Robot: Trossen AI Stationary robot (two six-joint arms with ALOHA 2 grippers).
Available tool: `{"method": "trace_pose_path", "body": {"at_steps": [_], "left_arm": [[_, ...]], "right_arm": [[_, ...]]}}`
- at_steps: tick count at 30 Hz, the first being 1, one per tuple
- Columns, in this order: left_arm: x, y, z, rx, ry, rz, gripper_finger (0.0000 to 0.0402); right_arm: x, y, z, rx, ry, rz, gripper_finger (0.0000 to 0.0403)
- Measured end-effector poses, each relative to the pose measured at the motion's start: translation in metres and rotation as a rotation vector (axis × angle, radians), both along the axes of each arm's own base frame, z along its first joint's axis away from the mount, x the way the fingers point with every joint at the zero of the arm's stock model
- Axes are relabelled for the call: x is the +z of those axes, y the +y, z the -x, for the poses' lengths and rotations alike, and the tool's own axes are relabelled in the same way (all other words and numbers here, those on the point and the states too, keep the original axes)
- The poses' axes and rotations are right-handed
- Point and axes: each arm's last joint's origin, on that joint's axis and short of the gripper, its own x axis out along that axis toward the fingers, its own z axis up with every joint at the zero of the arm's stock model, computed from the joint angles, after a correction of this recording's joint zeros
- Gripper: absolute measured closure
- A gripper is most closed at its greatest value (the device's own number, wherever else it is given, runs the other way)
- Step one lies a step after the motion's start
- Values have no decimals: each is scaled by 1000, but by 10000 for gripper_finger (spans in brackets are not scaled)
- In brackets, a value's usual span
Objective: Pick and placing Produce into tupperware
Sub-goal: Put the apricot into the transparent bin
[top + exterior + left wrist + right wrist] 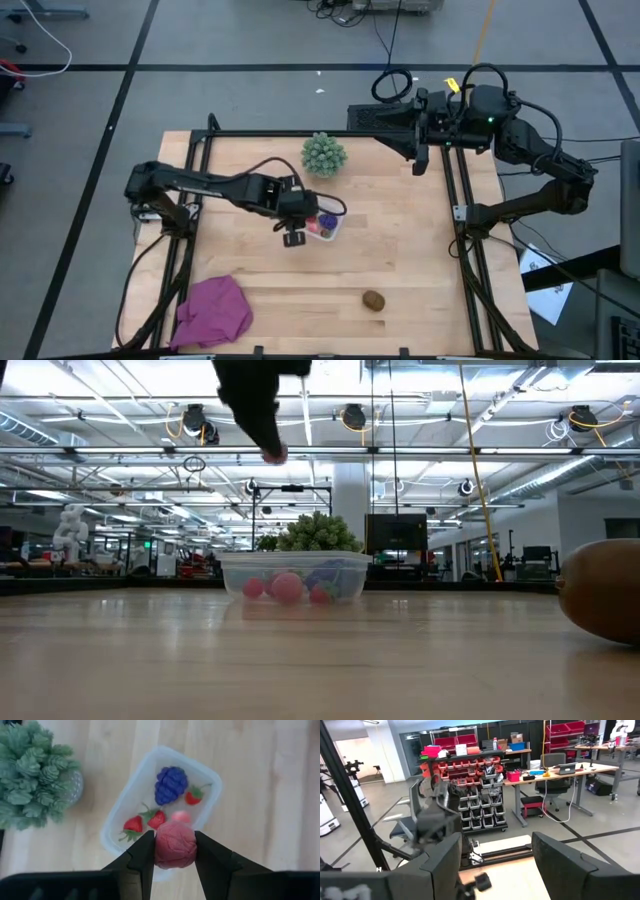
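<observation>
Your left gripper (174,851) pinches a red raspberry (174,845) above the tupperware (212,787), mid-table beside the spiky ball (324,154). Your right gripper (495,865) waits at the far edge, fingers spread.

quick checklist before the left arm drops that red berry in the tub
1. Grip: left gripper shut on the red berry - ok.
2. Position: gripper over the tupperware's near edge, not its middle - not ok.
3. Room inside: purple grapes and strawberries leave space - ok.
4. Spiky green ball stands apart from the tupperware - ok.
5. Right gripper open, parked at the table's far edge - ok.
6. Brown piece left on the table - not ok.
</observation>
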Motion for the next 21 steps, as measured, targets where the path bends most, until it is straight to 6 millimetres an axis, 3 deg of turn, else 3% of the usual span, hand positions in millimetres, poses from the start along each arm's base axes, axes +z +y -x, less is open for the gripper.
{"method": "trace_pose_path", "body": {"at_steps": [7, 11, 21], "left_arm": [[-40, 30, -11, -35, -85, 74, 281], [-61, 44, -4, 3, -48, 115, 281], [-83, 47, -5, 8, -27, 169, 281]], "right_arm": [[0, 0, 0, 0, 3, 1, 172], [-1, 0, 0, 0, 11, 3, 172], [-2, -1, -2, 1, 21, 32, 172]]}}
